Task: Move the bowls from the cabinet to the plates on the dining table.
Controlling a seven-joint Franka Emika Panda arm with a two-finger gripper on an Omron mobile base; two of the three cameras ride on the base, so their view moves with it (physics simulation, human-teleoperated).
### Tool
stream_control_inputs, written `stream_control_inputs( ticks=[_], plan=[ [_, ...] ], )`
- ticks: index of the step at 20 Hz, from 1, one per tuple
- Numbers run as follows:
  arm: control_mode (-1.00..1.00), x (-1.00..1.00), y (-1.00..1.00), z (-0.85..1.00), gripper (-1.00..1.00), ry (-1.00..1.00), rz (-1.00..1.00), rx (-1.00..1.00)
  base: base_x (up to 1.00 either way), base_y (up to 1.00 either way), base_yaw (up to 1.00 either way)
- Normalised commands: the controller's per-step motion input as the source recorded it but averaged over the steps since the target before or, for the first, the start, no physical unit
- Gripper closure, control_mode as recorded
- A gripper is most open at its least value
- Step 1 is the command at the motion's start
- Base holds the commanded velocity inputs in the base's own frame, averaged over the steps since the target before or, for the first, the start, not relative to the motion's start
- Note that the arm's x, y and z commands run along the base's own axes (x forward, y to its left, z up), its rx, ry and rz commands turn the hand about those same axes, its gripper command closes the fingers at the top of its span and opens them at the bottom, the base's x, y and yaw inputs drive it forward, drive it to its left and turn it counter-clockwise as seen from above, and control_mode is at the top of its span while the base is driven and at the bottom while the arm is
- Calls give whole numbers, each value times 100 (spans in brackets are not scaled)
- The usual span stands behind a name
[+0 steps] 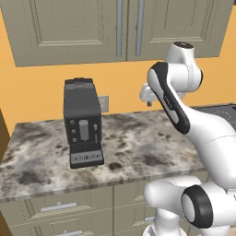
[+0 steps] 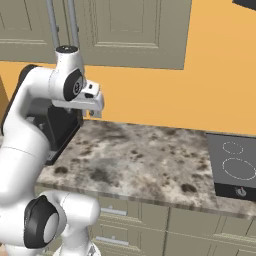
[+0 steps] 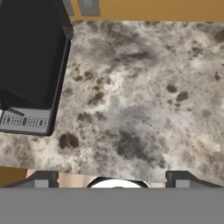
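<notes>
cabinet (image 1: 69,27): grey-beige | wall (image 2: 200,90): orange | counter (image 1: 133,143): grey-brown speckled | coffee machine (image 1: 83,122): black

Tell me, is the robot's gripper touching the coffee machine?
Apart. In the hand view the open gripper hangs over the counter, with the coffee machine off to one side and bare stone between them.

Camera positions, three views.
Your base views flank the arm, both facing the counter (image 1: 138,147); your hand view looks down on it, close.
</notes>
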Motion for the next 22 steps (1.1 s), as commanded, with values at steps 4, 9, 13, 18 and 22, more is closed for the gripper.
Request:
stream_control_inputs(
  ticks=[4, 9, 13, 18, 22],
  plan=[
    [-100, -9, 0, 54, -100, -11, 0, 0, 0, 0, 0],
    [-100, -11, 0, 51, -100, -15, 1, 0, 0, 0, 0],
    [-100, -12, 0, 48, -100, -17, 4, 0, 0, 0, 0],
    [-100, -18, 3, 49, -100, -20, 7, -2, 0, 0, 0],
    [-100, -19, 9, 50, -100, -21, 6, -5, 0, 0, 0]
  ],
)
